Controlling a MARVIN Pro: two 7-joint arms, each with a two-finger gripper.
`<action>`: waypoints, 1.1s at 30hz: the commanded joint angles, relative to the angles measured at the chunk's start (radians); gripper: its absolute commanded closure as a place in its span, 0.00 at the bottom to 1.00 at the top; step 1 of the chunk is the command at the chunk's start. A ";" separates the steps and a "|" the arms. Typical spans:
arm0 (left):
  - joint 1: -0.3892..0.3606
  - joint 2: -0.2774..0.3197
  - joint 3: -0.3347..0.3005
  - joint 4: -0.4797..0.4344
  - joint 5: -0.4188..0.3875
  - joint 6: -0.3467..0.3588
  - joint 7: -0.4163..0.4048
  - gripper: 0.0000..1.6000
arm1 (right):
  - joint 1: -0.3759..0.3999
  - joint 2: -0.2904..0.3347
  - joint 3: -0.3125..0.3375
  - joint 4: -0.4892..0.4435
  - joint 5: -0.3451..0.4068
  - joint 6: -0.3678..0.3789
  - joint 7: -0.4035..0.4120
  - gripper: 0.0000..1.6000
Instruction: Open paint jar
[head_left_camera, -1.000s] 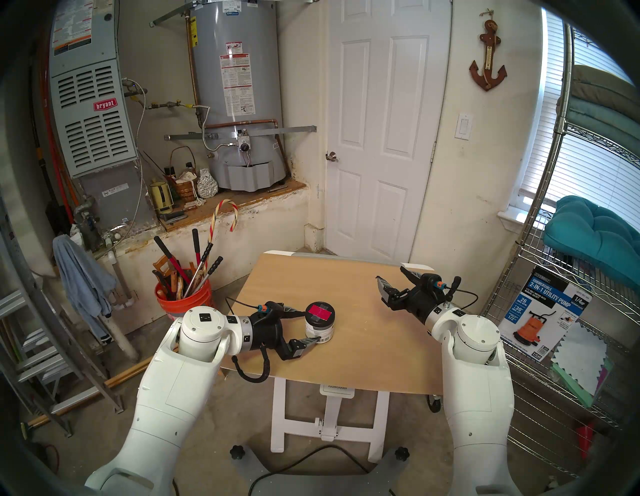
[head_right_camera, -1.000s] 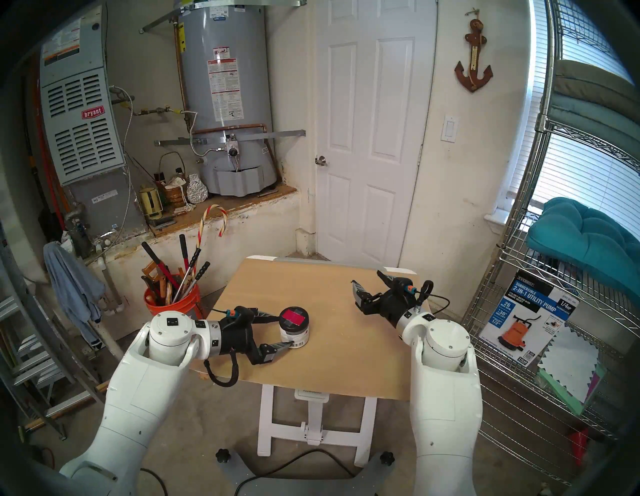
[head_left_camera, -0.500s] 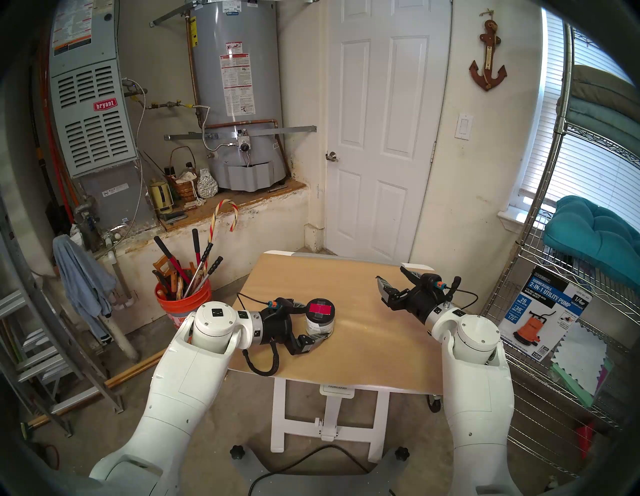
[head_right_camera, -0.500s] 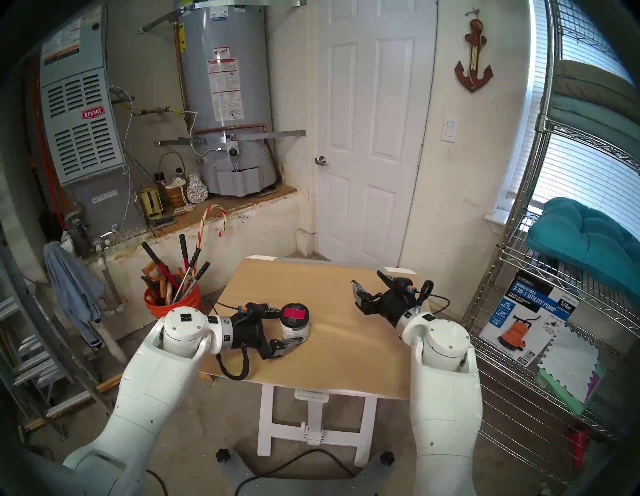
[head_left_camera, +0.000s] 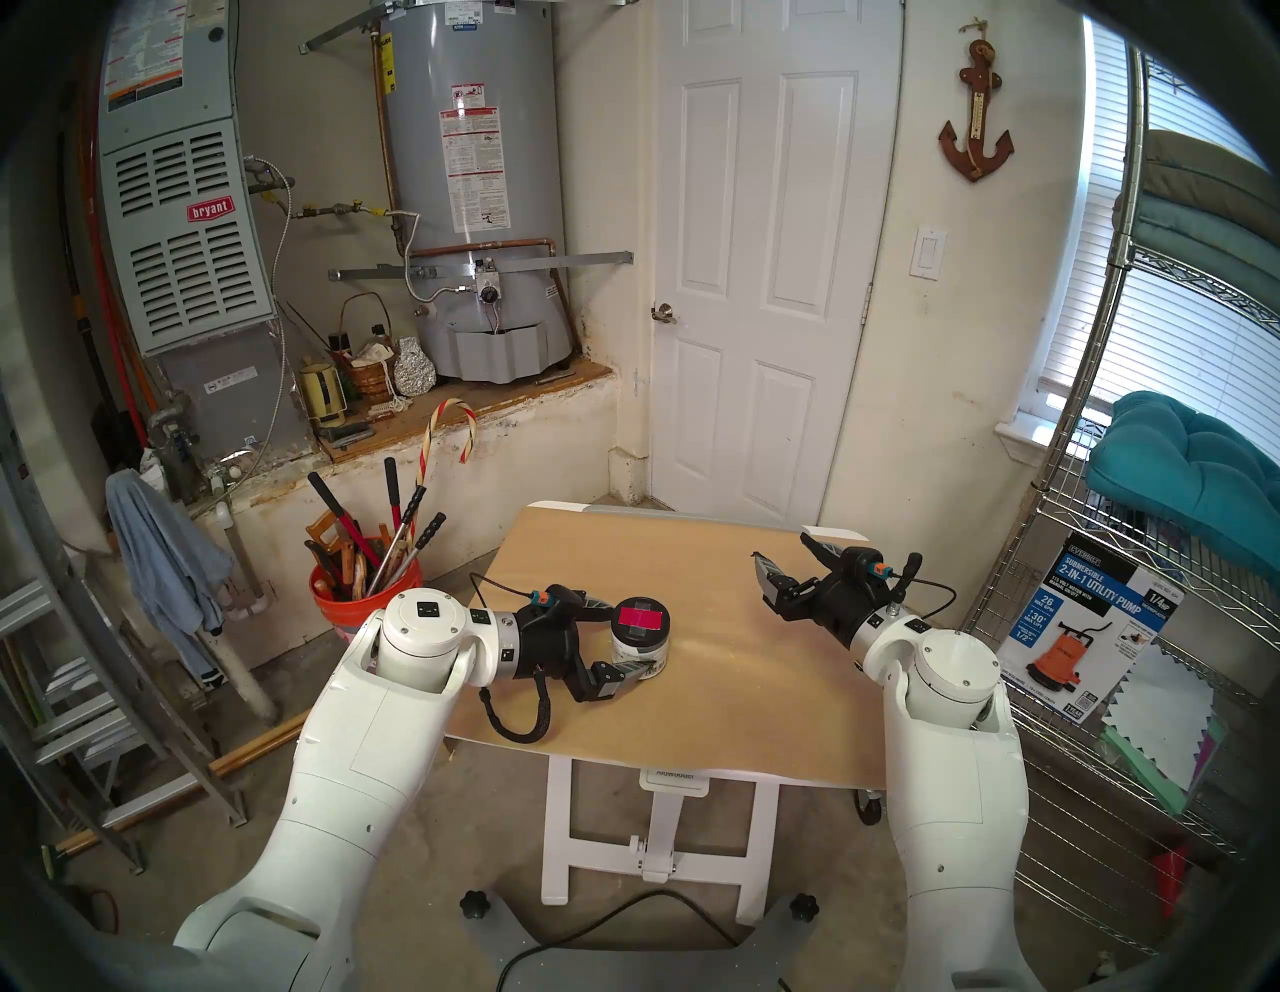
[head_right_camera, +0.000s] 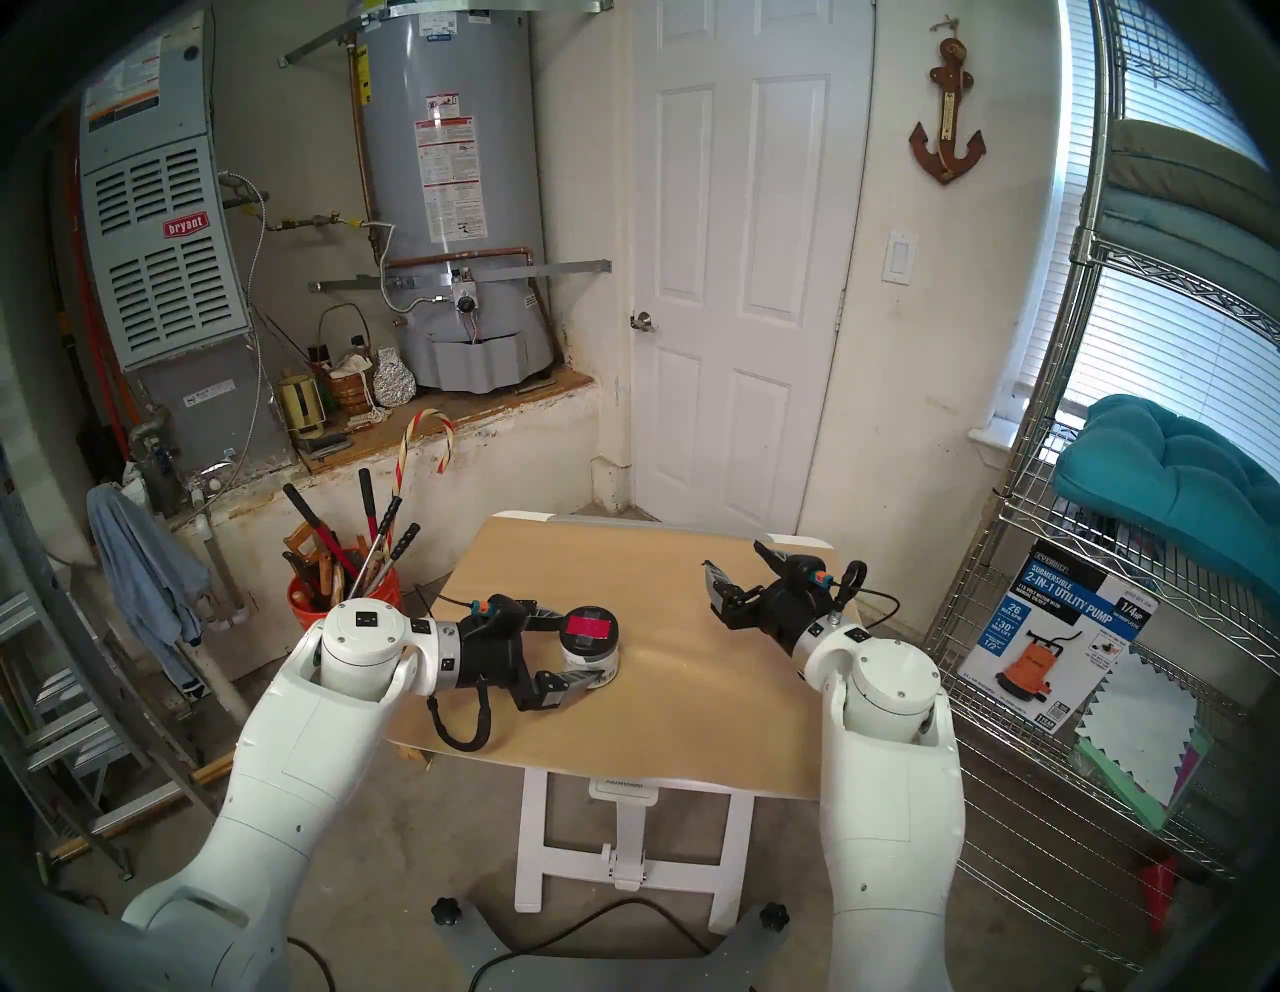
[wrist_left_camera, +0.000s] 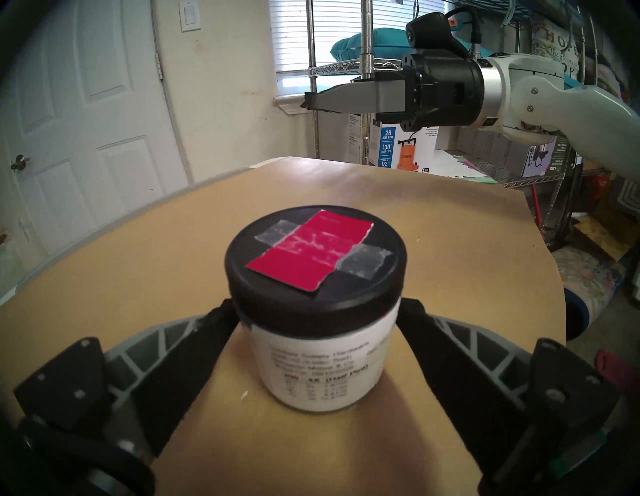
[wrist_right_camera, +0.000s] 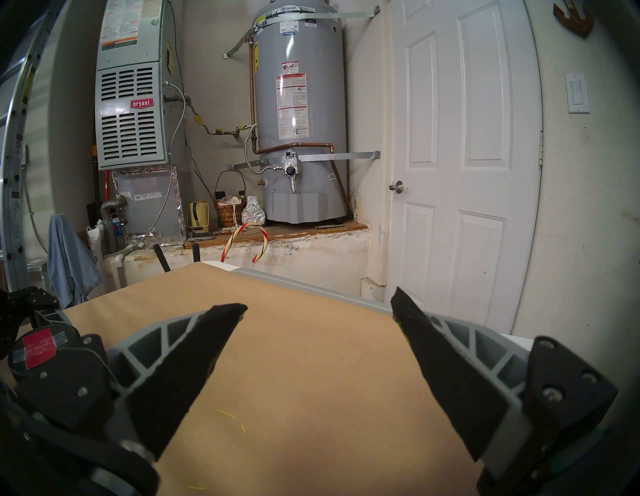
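The paint jar (head_left_camera: 641, 641) stands upright on the tan table (head_left_camera: 692, 713), left of centre. It has a white label and a black lid (wrist_left_camera: 315, 263) with a red-pink square and grey tape. My left gripper (head_left_camera: 632, 639) is open around the jar, one finger on each side of its body just under the lid, as the left wrist view (wrist_left_camera: 317, 304) shows. My right gripper (head_left_camera: 779, 545) is open and empty above the table's far right part, well apart from the jar. The jar's lid (wrist_right_camera: 38, 346) shows at the left edge of the right wrist view.
An orange bucket of tools (head_left_camera: 367, 596) stands on the floor off the table's left edge. A wire shelf (head_left_camera: 1080, 499) with a pump box (head_left_camera: 1087, 623) stands close on the right. A white door (head_left_camera: 762, 277) is behind the table.
My left arm moved forward so the open fingers went around the jar, and they are still open. The right arm has not moved.
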 joint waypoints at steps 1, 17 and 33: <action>-0.027 -0.015 -0.003 0.019 -0.015 -0.020 -0.004 0.00 | 0.011 0.000 -0.001 -0.024 0.002 -0.002 0.000 0.00; -0.070 -0.039 0.016 0.100 -0.011 -0.051 -0.018 0.00 | 0.011 0.000 -0.001 -0.023 0.002 -0.002 0.000 0.00; -0.068 -0.042 0.001 0.091 -0.014 -0.059 -0.016 0.73 | 0.011 0.000 -0.001 -0.023 0.002 -0.002 0.000 0.00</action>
